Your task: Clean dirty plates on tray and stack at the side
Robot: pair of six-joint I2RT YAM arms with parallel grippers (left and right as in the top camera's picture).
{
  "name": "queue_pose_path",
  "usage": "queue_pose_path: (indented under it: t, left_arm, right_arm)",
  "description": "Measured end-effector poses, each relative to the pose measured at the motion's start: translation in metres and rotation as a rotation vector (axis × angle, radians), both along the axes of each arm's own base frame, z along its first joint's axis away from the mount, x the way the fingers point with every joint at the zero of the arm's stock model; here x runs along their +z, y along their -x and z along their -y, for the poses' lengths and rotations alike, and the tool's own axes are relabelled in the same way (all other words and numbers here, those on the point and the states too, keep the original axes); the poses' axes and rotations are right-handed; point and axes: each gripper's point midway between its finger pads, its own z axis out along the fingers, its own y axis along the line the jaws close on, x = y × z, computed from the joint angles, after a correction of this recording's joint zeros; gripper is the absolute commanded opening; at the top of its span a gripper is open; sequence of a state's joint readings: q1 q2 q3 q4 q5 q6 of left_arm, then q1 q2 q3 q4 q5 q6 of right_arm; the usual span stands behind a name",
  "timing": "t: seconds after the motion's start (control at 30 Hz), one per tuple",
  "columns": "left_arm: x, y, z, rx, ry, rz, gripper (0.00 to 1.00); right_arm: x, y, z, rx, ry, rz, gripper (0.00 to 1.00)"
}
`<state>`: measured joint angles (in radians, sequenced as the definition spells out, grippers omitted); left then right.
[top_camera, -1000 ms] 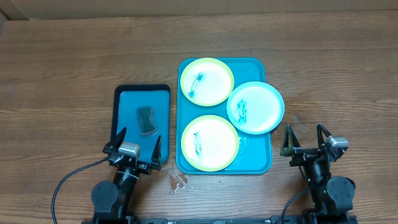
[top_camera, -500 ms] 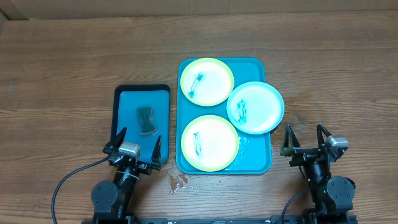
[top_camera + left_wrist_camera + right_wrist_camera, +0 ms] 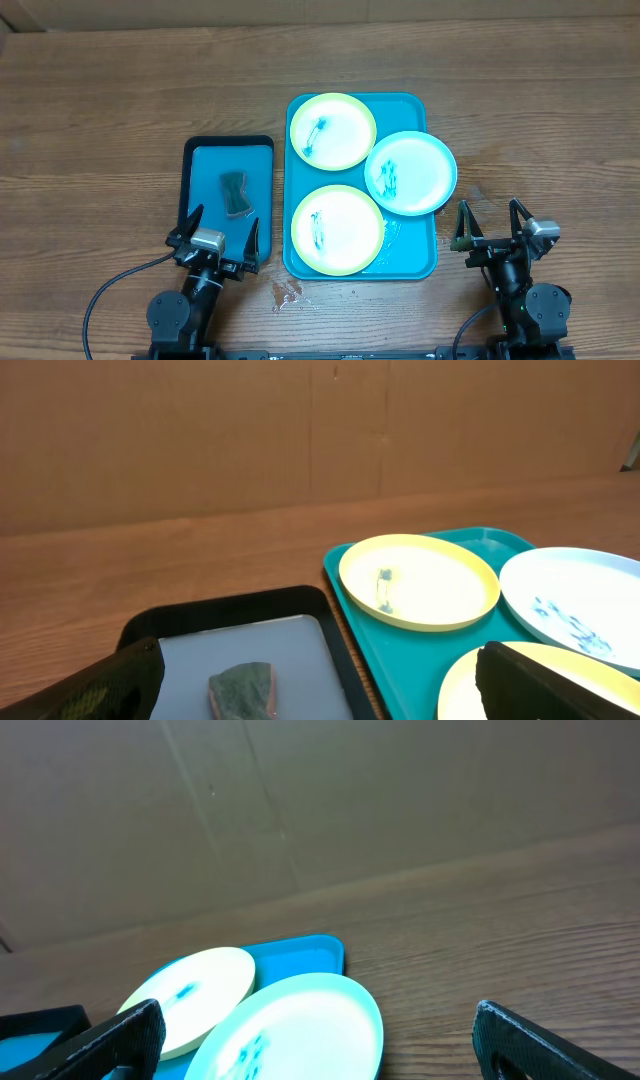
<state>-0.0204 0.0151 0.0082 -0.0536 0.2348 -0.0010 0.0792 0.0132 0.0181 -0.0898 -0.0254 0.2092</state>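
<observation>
Smooth plastic ware on a grained wooden desk, with plain cardboard behind.

The desk is brown wood with visible grain and a dull, low-sheen finish, marked by a small wet patch. The tray is smooth turquoise plastic with a light gloss. The plates are smooth, shiny plastic, their pale centres dulled by blue-green smears. The smaller tray has a matt black plastic rim and a flat blue floor. On it lies a dark green pad that looks coarse and mottled. The left hand and right hand have matt black fingers. The cardboard wall is matt brown.
</observation>
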Motion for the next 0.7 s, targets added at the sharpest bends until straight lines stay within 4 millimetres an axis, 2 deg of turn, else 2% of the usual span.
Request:
queue_pose_path:
  t: [0.2, 0.33, 0.53, 0.63, 0.7]
  left_arm:
    - [0.0, 0.0, 0.0, 0.0, 0.0, 0.0, 1.0]
    - [0.002, 0.0, 0.0, 0.0, 0.03, 0.0, 1.0]
    - [0.038, 0.003, 0.009, -0.059, 0.143, 0.117, 1.0]
    - [0.054, 0.009, 0.017, -0.116, 0.191, 0.159, 1.0]
    - [0.062, 0.012, 0.021, -0.142, 0.213, 0.157, 1.0]
  right_arm:
    - [0.0, 0.0, -0.002, 0.011, 0.0, 0.001, 1.0]
    - [0.006, 0.002, -0.013, 0.075, -0.003, 0.024, 1.0]
    - [0.022, 0.012, -0.043, 0.263, -0.029, 0.085, 1.0]
    - [0.027, 0.016, -0.051, 0.311, -0.06, 0.084, 1.0]
    - [0.041, 0.02, -0.054, 0.335, -0.075, 0.102, 1.0]
